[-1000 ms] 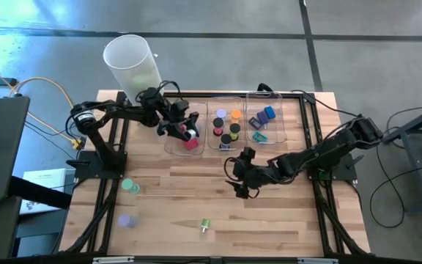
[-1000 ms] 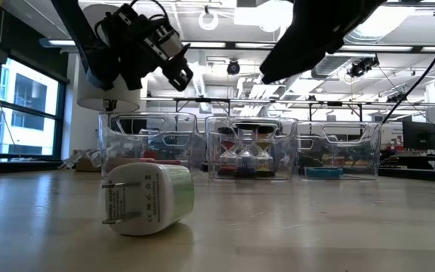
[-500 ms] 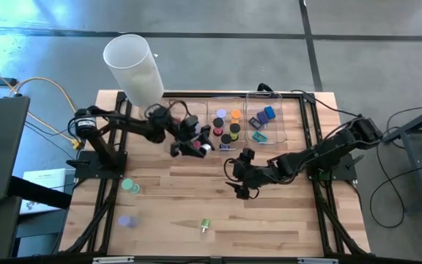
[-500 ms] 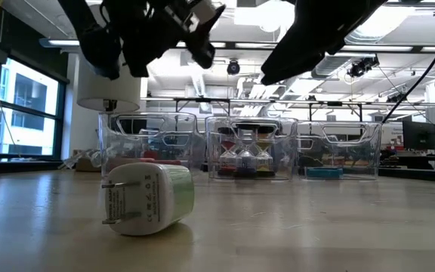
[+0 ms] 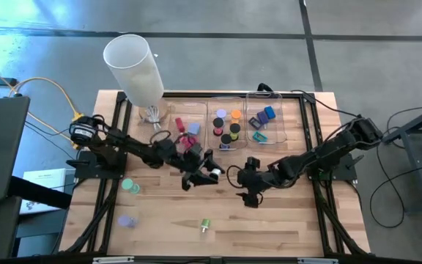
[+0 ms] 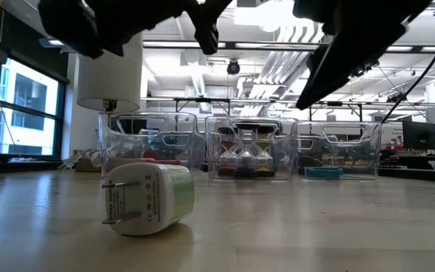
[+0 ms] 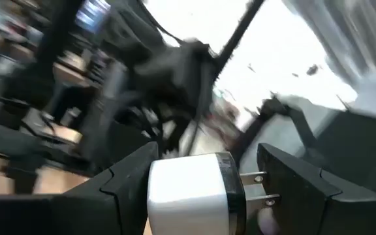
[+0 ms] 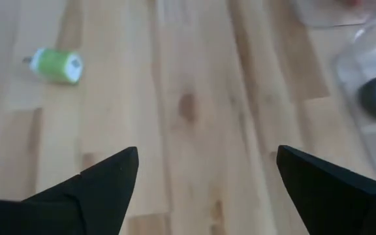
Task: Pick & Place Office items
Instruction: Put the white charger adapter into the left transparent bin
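Note:
My left gripper (image 5: 209,173) hangs over the middle of the table, shut on a small white plug adapter (image 7: 188,192) with two metal prongs. My right gripper (image 5: 252,193) is open just to its right, above bare wood (image 8: 207,160). On the table lie a green-and-white plug adapter on its side (image 5: 204,226) (image 6: 146,198) (image 8: 56,65), a teal cap (image 5: 130,185) and a lavender cap (image 5: 126,220). Other small pieces sit in three clear trays at the far edge: red and pink ones (image 5: 184,128), black discs and coloured caps (image 5: 226,128), blue and teal ones (image 5: 264,121). My left gripper pinches the white plug adapter between its two fingers (image 7: 126,179), one on the body and the other against the prong tips. The prongs (image 7: 258,186) stick out sideways past the body. The gripper (image 6: 202,15) is well above the table, so the adapter is lifted clear.
A big white translucent cylinder (image 5: 134,66) stands at the far left corner, behind the left tray. A black frame (image 5: 319,213) runs along the table's edges. Open wood lies between the trays and the near edge, apart from the three loose pieces.
My left gripper has swung from above the left tray toward the near edge and the right, out to the table's middle, carrying the white adapter. My right gripper has shifted a little to the right and nearer.

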Controlling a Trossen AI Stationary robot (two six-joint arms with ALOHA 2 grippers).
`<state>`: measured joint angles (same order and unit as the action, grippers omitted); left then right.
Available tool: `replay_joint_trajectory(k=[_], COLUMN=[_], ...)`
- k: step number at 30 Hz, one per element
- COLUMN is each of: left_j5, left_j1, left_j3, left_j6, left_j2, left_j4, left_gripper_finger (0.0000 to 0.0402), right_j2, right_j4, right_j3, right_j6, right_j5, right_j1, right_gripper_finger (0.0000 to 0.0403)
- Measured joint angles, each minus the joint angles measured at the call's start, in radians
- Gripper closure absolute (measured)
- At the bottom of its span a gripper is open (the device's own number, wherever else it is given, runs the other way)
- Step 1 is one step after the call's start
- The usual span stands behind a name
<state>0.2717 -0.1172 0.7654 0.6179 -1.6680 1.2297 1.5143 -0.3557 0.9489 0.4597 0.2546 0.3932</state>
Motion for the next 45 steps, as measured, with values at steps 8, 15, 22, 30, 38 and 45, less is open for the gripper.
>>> replay_joint_trajectory(k=[8,15,22,30,38,45], left_j5=[-0.68,-1.25,-1.799,-1.845,-1.844,-1.835], left_j1=[-0.096,-0.082,-0.091,-0.086,-0.054,-0.053], left_j3=[0.0,0.0,0.0,-0.002,-0.003,-0.003], left_j6=[0.049,-0.39,-0.985,-1.204,-1.163,-1.046], left_j2=[0.0,0.036,0.068,0.061,0.042,-0.025], left_j4=[0.025,0.094,0.09,0.059,0.041,0.0], left_gripper_finger=[0.016,0.016,0.016,0.016,0.016,0.016], right_j2=[0.0,-0.001,-0.001,-0.001,-0.001,-0.001], right_j4=[0.005,0.022,0.048,0.053,0.061,0.079], right_j3=[0.0,0.0,0.0,0.0,0.0,0.0], right_j6=[0.052,0.154,0.171,0.165,0.201,0.202], right_j5=[-0.001,0.008,0.092,0.121,0.134,0.137], right_j1=[0.106,0.204,0.302,0.307,0.305,0.305], right_gripper_finger=[0.005,0.005,0.005,0.005,0.005,0.005])
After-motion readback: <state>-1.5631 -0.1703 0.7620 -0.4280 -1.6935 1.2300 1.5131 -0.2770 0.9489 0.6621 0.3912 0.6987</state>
